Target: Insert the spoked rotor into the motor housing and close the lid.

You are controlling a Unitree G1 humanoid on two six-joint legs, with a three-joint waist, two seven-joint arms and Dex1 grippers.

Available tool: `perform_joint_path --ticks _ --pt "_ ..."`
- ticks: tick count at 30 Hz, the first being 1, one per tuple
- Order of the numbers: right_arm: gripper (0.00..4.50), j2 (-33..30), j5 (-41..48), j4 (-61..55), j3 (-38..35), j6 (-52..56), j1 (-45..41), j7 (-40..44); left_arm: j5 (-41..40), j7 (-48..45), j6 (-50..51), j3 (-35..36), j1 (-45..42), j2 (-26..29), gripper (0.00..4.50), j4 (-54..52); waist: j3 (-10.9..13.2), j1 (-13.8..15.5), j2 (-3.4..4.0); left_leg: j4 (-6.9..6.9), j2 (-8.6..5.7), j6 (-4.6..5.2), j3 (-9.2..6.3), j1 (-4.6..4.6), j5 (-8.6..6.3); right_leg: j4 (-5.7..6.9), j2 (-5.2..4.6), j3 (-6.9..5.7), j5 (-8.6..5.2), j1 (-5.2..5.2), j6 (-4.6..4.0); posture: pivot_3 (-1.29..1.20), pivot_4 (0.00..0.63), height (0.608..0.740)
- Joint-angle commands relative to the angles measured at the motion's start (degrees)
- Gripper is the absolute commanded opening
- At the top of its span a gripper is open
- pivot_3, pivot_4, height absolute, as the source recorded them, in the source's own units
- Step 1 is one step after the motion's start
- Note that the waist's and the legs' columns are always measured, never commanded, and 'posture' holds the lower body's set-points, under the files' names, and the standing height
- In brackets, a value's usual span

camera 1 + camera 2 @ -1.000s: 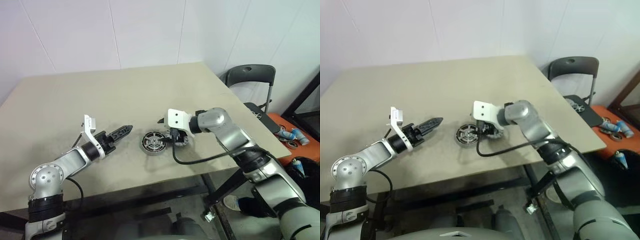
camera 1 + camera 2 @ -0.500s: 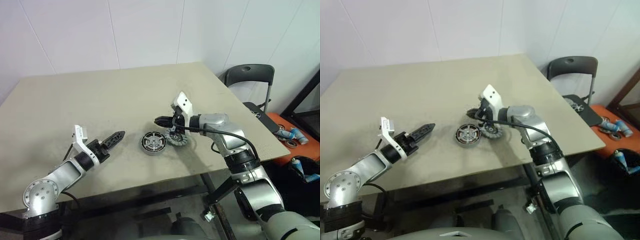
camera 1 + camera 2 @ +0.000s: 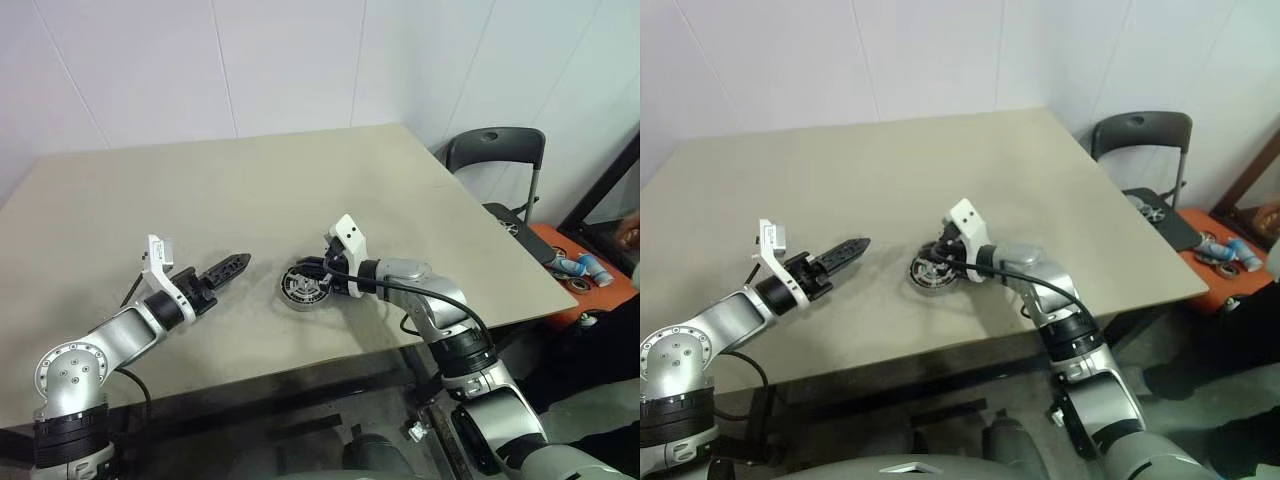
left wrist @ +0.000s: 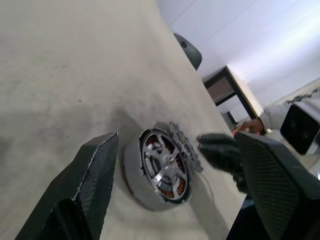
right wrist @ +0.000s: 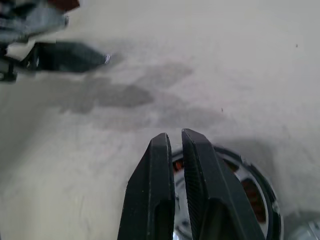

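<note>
Beige worktop (image 3: 200, 190) seen from above, with two robot arms reaching in from the near edge. Near the middle, toward the front edge, housing (image 4: 131, 167) lying flat, round and dark, with copper windings showing through silver spokes. Rotor (image 4: 167, 162) apparently already seated inside, hub central and spokes level with the rim, so the first part of the job judged done, though full seating hard to confirm. Lid (image 4: 182, 142), grey with a notched edge, just beside the housing on the side toward the right arm, possibly leaning on it; contact hard to tell. Not yet on top, so closing judged to be what remains. Right end effector (image 5: 174, 136) low over the housing, fingers drawn together with only a sliver between them, nothing visibly pinched, tips above the near rim and windings. Left end effector (image 3: 238, 264) hovering near the worktop to the left of the housing, clearly apart from it, pointing toward it, fingers spread wide and empty. Left to do, by this reading: picking up or sliding the lid, centring it over the rotor hub, and pressing it down flat.
</note>
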Motion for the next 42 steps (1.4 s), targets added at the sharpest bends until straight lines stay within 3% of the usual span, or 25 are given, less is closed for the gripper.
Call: perform_joint_path --ticks 1,6,10,14,19,24,27,31,36,42 --pt "0.44 1.0 -1.7 3.6 0.8 -3.0 -0.5 -1.0 -1.6 -0.3 0.1 0.6 -0.8 0.9 3.91 -0.7 0.0 0.0 -0.01 0.00 0.00 0.00 0.00 0.01 0.00 0.00 0.00 0.00 0.00 0.01 0.00 0.00 0.000 0.740" --pt "0.44 2.0 -6.4 14.8 3.0 -8.3 0.6 -3.3 -2.3 0.2 0.0 0.6 0.5 0.9 3.91 -1.9 0.0 -0.1 0.01 0.00 0.00 0.00 0.02 0.02 0.00 -0.01 -0.02 0.01 -0.01 0.01 -0.02 0.00 0.000 0.740" --pt "0.44 2.7 -6.1 16.4 1.6 -8.9 0.1 -3.7 -2.5 0.3 -0.1 0.9 0.5 1.4 3.91 -1.7 -0.1 -0.2 -0.07 0.00 0.04 0.00 0.01 0.24 0.00 0.00 0.02 0.01 -0.09 0.22 -0.17 0.00 0.000 0.740" --pt "0.44 1.9 -2.3 10.8 -0.1 -5.6 0.4 0.1 -2.1 -0.1 -0.3 0.7 0.8 1.4 3.91 -1.7 -0.1 -0.1 -0.07 0.01 0.04 -0.01 0.02 0.31 0.00 0.00 -0.01 0.01 -0.09 0.29 -0.18 0.00 0.000 0.740" --pt "0.44 -1.2 8.4 -2.0 -8.3 5.2 0.9 3.0 -1.3 -1.0 -0.6 -0.2 0.5 0.8 3.91 -1.1 0.0 0.1 0.01 0.00 0.03 0.00 -0.01 -0.06 0.00 -0.02 -0.05 0.00 -0.01 -0.04 -0.02 0.00 0.000 0.740" --pt "0.44 -6.1 12.7 -11.3 -14.6 12.2 5.2 -0.6 -0.7 -2.1 -0.9 -0.9 -0.4 0.4 3.91 0.2 0.0 0.2 -0.01 -0.04 0.02 0.00 -0.02 -0.05 -0.01 -0.10 -0.08 -0.02 -0.09 -0.03 -0.17 0.00 0.000 0.740" --pt "0.44 -5.9 14.1 -15.6 -21.8 17.7 10.3 -9.1 0.2 -3.0 -1.4 -1.6 -0.8 -0.1 3.91 1.6 0.0 0.1 0.01 -0.08 0.03 0.00 -0.01 -0.03 -0.01 -0.14 -0.12 -0.01 -0.10 -0.01 -0.19 0.00 0.000 0.740" --pt "1.30 -0.3 20.2 -22.5 -33.6 24.9 17.3 -19.9 1.8 -4.2 -1.5 -2.8 -1.1 -1.2 3.91 2.9 0.0 0.3 0.04 -0.13 0.03 0.00 0.01 -0.07 -0.01 -0.20 -0.10 0.02 -0.10 -0.05 -0.19 0.00 0.000 0.740" --pt "2.98 3.8 30.9 -30.3 -37.1 37.1 20.4 -22.8 3.0 -5.5 -0.7 -4.0 -2.9 -2.2 3.91 4.7 0.1 -0.2 0.17 -0.16 0.07 0.01 0.07 -0.01 0.00 -0.19 0.01 0.07 -0.10 -0.05 -0.18 0.00 0.000 0.740" --pt "2.98 7.8 38.7 -29.1 -40.8 39.5 20.6 -26.2 4.3 -6.8 0.2 -4.7 -5.2 -2.1 3.91 6.3 0.1 0.0 0.17 -0.17 0.02 0.02 0.03 -0.03 0.00 -0.27 0.02 0.01 -0.11 -0.01 -0.15 0.00 0.000 0.740"
